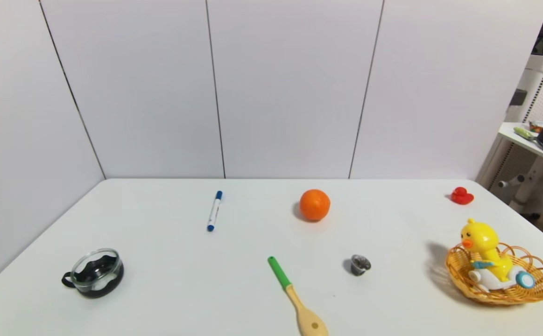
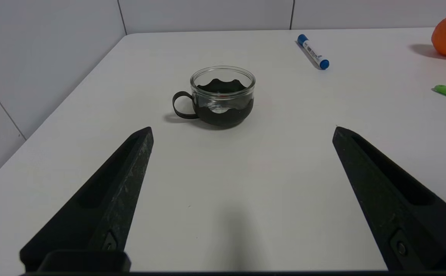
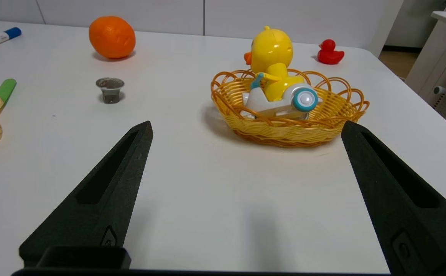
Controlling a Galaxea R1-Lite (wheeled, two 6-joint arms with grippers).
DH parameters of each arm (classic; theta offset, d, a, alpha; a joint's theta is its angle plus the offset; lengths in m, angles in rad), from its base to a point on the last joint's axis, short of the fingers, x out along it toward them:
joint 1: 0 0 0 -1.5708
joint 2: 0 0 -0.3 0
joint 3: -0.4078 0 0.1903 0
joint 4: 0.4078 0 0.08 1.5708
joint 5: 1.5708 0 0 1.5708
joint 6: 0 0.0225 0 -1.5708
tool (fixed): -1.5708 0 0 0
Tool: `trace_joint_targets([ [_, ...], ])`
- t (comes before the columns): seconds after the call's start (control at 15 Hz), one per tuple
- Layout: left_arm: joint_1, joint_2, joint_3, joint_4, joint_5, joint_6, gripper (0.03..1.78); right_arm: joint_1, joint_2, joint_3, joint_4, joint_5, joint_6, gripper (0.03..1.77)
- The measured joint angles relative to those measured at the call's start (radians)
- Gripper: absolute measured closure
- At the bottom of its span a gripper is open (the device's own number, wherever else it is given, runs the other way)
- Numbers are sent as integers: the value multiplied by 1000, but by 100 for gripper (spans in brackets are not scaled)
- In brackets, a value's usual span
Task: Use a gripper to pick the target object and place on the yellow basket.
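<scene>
The yellow duck toy (image 1: 488, 254) (image 3: 274, 76) on its white tricycle with blue wheels sits inside the yellow wicker basket (image 1: 539, 287) (image 3: 284, 132) at the table's right side. My right gripper (image 3: 246, 128) is open above the bare table on the near side of the basket, apart from it, with nothing between its fingers. My left gripper (image 2: 242, 130) is open over the left part of the table, short of a glass cup. Neither gripper shows in the head view.
A glass cup in a black holder (image 1: 96, 273) (image 2: 223, 96) stands front left. A blue marker (image 1: 214, 211), an orange (image 1: 314, 204), a small metal cup (image 1: 360, 264), a green-handled wooden spoon (image 1: 297, 298) and a small red duck (image 1: 461, 196) lie on the table.
</scene>
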Motion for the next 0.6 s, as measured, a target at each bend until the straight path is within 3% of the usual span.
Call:
trace_joint_targets([
  [0.6, 0, 0, 0, 0, 0, 0, 12, 0, 0, 0, -2, -7, 12, 11],
])
